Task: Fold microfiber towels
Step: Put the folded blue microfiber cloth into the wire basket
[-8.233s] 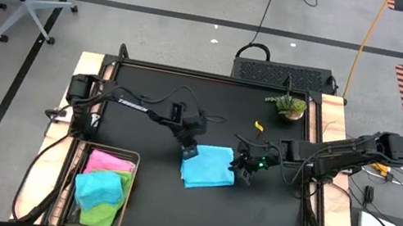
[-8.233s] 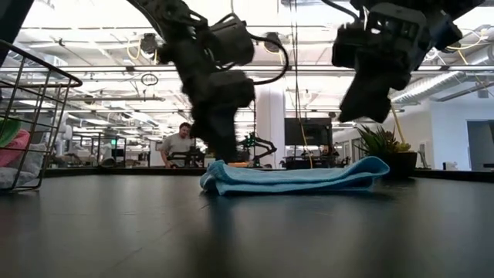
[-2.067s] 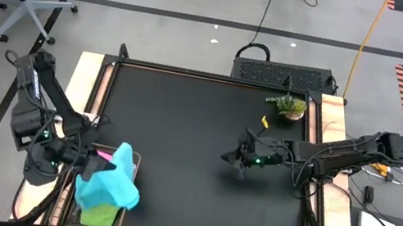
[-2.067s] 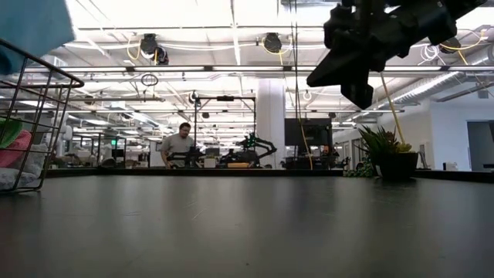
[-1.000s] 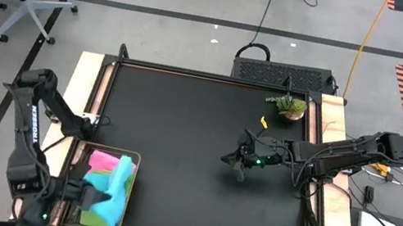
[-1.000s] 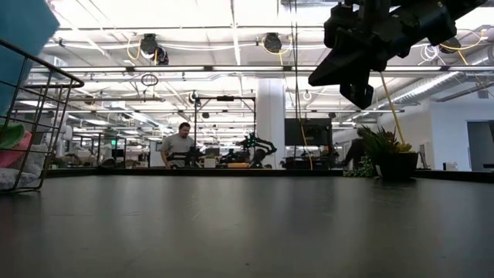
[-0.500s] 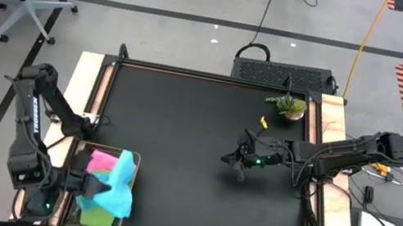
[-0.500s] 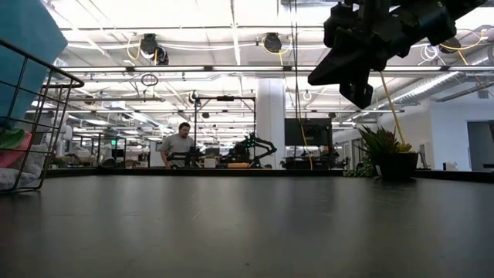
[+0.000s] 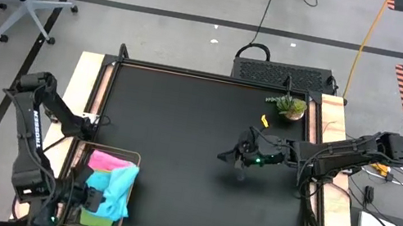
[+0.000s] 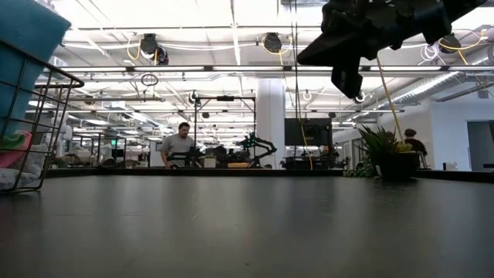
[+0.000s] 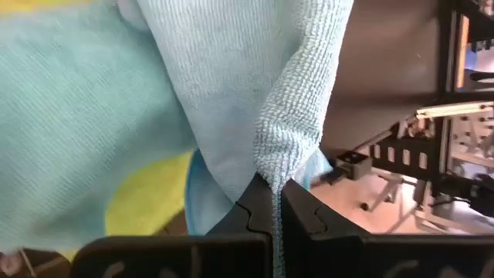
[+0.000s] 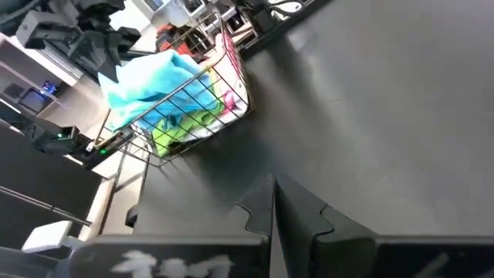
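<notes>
My left gripper [image 9: 84, 192] hangs at the table's near left corner, over the wire basket [image 9: 116, 150], and is shut on the light blue towel [image 9: 113, 187]. The towel bulges above the basket's rim [image 10: 54, 73] in the low view. Beneath it in the basket lie a pink towel [image 9: 105, 161] and a lime green towel [image 9: 94, 219]. My right gripper [image 9: 224, 155] is shut on nothing and hovers above the bare tabletop right of the middle, well clear of the surface [image 10: 324, 48]. My left gripper pinches a bunched fold of the light blue towel [image 11: 279, 158] between its two fingertips [image 11: 258, 202]. The fingers come slanting down from the table's left side. The towel spreads out beyond them over the basket, slack. Whether it rests on the towels below, I cannot tell.
A small potted plant [image 9: 289, 106] stands at the far right, and a small yellow thing [image 9: 264, 122] sits on my right arm. The black tabletop [image 9: 180, 142] lies bare between the basket and my right gripper. People stand in the room behind [image 10: 177, 143].
My left gripper has risen and moved from the middle of the table to over the basket, now shut on the light blue towel. The towel has left the tabletop with it and hangs over the basket's rim. My right gripper has tipped its fingers up toward level, rising and shifting a little.
</notes>
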